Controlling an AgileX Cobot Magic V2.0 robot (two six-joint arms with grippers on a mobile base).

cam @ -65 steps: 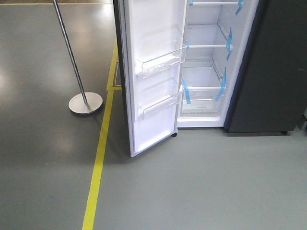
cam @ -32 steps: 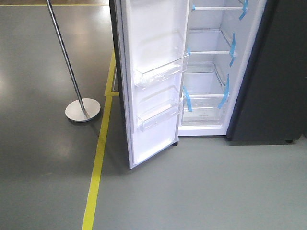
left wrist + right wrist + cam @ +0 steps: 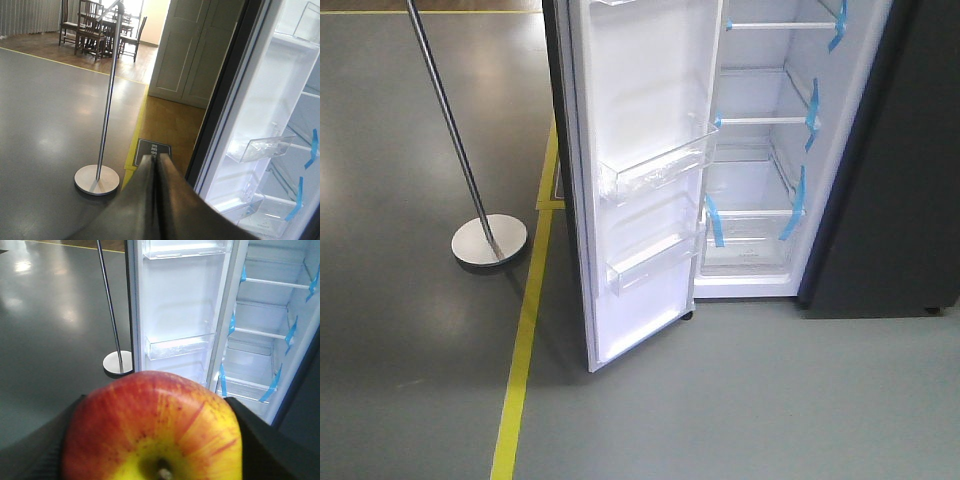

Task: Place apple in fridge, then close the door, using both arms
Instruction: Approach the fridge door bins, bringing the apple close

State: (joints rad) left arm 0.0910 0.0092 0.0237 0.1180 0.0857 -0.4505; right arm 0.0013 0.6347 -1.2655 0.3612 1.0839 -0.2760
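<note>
**Exterior front view.** The fridge (image 3: 760, 190) is standing open, showing white shelves and blue tape strips (image 3: 713, 222). The door (image 3: 640, 180) is hanging wide to the left. Its white inner face is turning toward the camera and two clear bins (image 3: 655, 170) are jutting from it. A silver pole (image 3: 450, 130) on a round base is standing on the grey floor left of the door, off to the side of the opening. A yellow floor line (image 3: 520, 350) is running between pole and door. Only the wrist views are showing the grippers and the apple.

**Left wrist view.** The left gripper (image 3: 156, 165) is pointing toward the door's dark outer edge. Its fingers are pressing together with nothing between them. The pole is standing to its left. This view alone is showing white panelled room doors (image 3: 195, 50), wooden chairs (image 3: 90, 25) far behind, and a dark floor plate (image 3: 154, 148) just past the fingertips.

**Right wrist view.** The apple (image 3: 152, 430) is filling the lower frame, its yellow stem end facing the camera. The right gripper (image 3: 152, 450) is clamping it, with dark fingers (image 3: 270, 445) pressing on either side. Beyond the apple, the door bins and the taped shelves are lying ahead. The apple is sitting in front of the open fridge, not yet inside.
</note>
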